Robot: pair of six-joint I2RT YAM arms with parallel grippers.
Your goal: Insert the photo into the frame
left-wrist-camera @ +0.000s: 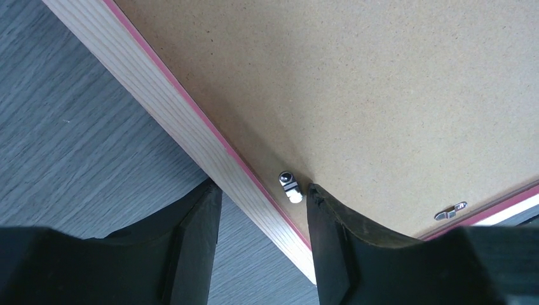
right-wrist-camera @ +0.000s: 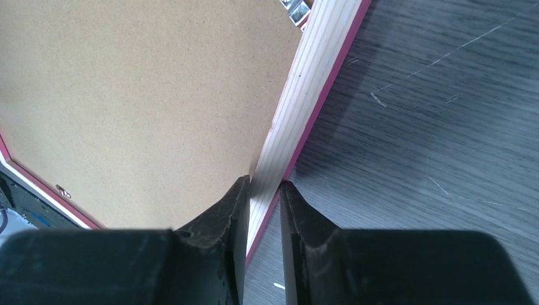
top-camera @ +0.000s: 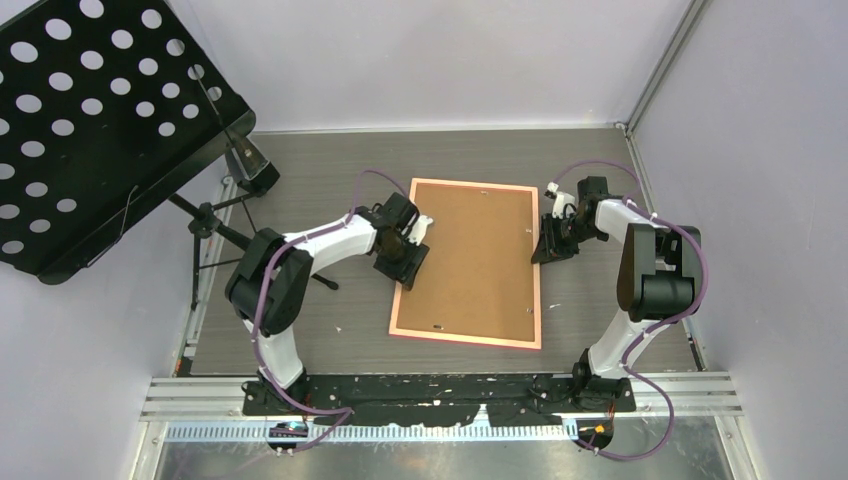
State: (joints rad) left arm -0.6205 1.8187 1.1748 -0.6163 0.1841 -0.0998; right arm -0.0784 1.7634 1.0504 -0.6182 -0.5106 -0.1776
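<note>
R gripper (right-wrist-camera: 262, 190) sits closest in its wrist cam, clenched on the right rail of the frame (right-wrist-camera: 299, 108). I reckon that's to pin it so it won't skid on the table (right-wrist-camera: 432, 127). The frame lies face-down mid-table, brown backing board (top-camera: 470, 260) up. L gripper (left-wrist-camera: 260, 197) is released, jaws straddling the left rail w/o pinching, one tip right beside a small metal clip (left-wrist-camera: 289, 185), prob. lined up to turn it. No photo in any view; I can't tell if it's under the board.
</note>
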